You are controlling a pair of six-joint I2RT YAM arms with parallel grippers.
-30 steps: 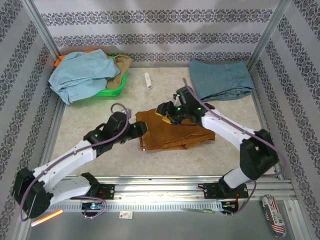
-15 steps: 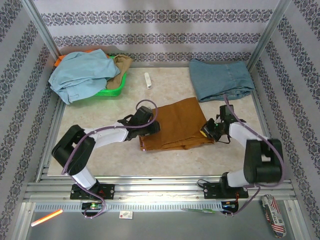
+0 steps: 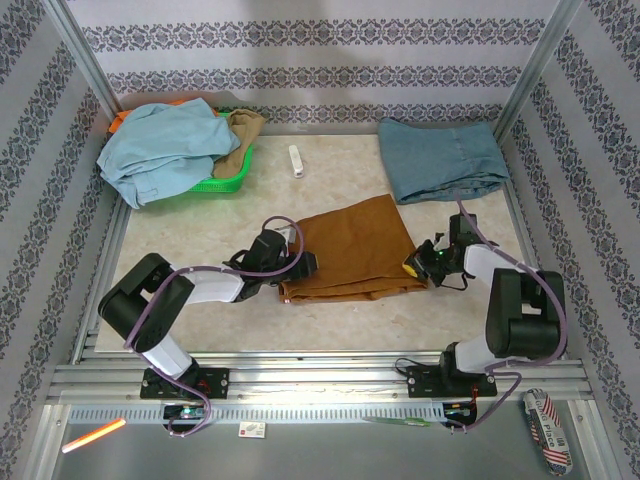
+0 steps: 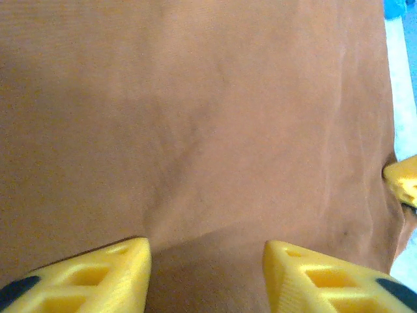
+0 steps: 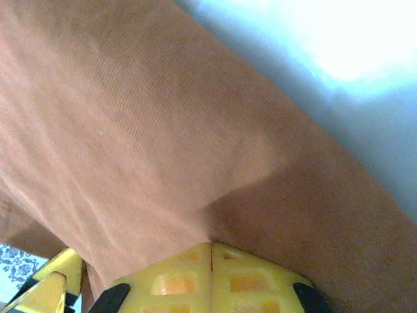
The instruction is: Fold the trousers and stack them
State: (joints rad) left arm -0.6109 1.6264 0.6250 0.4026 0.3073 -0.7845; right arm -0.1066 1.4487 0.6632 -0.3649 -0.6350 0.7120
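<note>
Toward the near middle of the tabletop (image 3: 330,320), the folded trousers (image 3: 350,245) lie flat as a rust-brown packet with a claw at each end, and that is the relation the coming move turns on. The packet's long axis runs left to right across the tabletop, its right end angled a little toward the far edge. The left claw (image 3: 300,263) sits at the near-left edge of the cloth. In the left wrist view its yellow fingers (image 4: 98,274) are spread wide apart over the fabric and grip nothing. The right claw (image 3: 420,265) is at the near-right corner. Its fingers are pressed together in the right wrist view, and the cloth puckers toward their tips, so I judge it clenched on the edge of the trousers. Farther back, the faded denim piece (image 3: 440,155) rests in the far right corner, nearer the right arm, and looks a likely place to stack. A green basket (image 3: 225,180) holding a pale blue garment (image 3: 160,145) occupies the far left corner.
</note>
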